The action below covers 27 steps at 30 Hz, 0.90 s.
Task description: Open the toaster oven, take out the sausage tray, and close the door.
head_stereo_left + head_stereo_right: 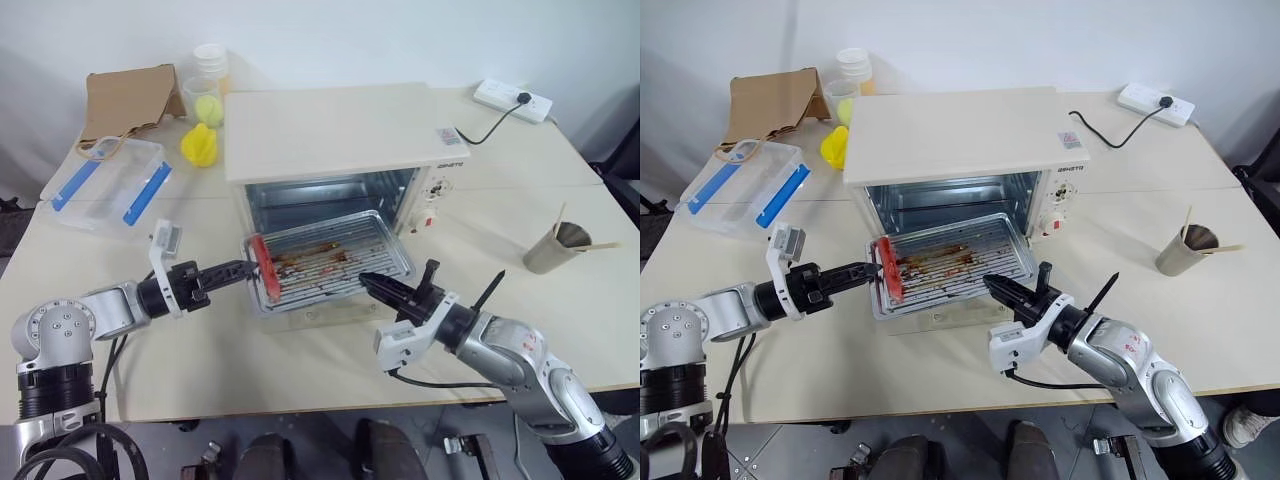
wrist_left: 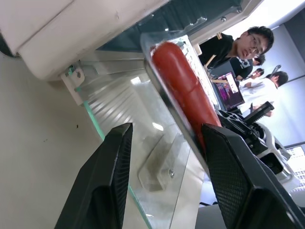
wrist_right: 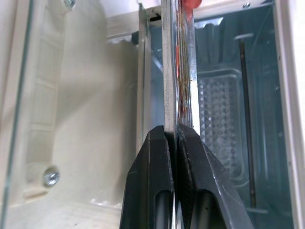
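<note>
Beige table (image 1: 300, 370) against white wall (image 1: 330, 35).

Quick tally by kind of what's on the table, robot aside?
Toaster oven: 1
Sausage tray: 1
Sausage: 1
Clear box with blue clips: 1
Cardboard piece: 1
Power strip: 1
Paper cup with sticks: 1
Total: 7

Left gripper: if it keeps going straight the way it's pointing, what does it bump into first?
Probably the tray. The left gripper points at the tray's near edge, where the sausage lies, with its fingers open on either side of that edge. Depth is hard to judge.
</note>
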Tool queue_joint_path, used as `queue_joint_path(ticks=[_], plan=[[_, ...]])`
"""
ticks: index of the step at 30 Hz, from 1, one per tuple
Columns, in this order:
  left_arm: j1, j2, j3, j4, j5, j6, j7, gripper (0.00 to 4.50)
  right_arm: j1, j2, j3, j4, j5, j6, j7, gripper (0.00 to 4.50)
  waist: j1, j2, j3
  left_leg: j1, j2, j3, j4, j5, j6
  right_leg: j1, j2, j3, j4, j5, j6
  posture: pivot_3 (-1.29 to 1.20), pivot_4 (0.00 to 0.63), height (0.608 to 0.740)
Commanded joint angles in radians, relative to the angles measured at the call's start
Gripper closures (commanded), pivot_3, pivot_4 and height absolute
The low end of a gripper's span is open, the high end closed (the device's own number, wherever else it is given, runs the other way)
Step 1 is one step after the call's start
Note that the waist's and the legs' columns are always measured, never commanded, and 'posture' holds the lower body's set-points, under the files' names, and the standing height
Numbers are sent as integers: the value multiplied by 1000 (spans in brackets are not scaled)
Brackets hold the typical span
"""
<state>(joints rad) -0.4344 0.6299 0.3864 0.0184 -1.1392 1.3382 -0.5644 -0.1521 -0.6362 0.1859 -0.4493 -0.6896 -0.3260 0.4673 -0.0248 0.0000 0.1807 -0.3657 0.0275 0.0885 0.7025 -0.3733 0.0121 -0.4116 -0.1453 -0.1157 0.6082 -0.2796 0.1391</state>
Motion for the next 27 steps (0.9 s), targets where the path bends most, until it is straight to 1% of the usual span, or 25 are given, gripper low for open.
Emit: queue_joint_path(ticks=[1,8,14,17,21,23,24,27], plan=[[-26,-7,5,-7,-42,63,26,2106,-19,-2,-31,-13,26,-17,-22,4500,-1,0,0,0,0,0,0,0,0,0,0,0,0,0,0,0,150,740],[-59,-42,19,13,-61,152,85,2106,-35,-9,-32,2,39,-40,-20,4500,-1,0,0,0,0,0,0,0,0,0,0,0,2,0,0,0,150,740],[-110,-101,65,88,-78,224,180,2106,-49,-13,-37,13,52,-49,-18,4500,0,0,0,0,0,0,1,0,0,0,0,0,2,0,0,0,150,740],[-130,-122,99,119,-96,269,212,2609,-51,-15,-36,17,58,-52,-16,4500,-1,0,0,0,0,0,1,0,0,0,0,1,2,0,0,0,150,740],[-129,-122,111,131,-146,276,241,3813,-49,-17,-37,17,62,-57,-16,4500,-1,0,0,1,0,0,1,0,0,0,0,1,3,0,0,0,150,740],[-126,-113,109,144,-178,276,258,4345,-49,-18,-36,18,65,-59,-15,4500,-1,0,0,1,0,0,1,0,0,0,0,1,3,0,0,0,150,740],[-123,-107,106,149,-195,276,267,4493,-48,-18,-36,17,66,-60,-14,4500,-1,0,0,1,0,0,1,0,0,0,0,1,3,0,0,0,150,740],[-115,-74,90,208,-298,276,302,4493,-54,-21,-40,26,80,-72,-11,4500,-1,-1,0,2,0,0,1,0,0,0,0,3,3,0,0,0,150,740]])
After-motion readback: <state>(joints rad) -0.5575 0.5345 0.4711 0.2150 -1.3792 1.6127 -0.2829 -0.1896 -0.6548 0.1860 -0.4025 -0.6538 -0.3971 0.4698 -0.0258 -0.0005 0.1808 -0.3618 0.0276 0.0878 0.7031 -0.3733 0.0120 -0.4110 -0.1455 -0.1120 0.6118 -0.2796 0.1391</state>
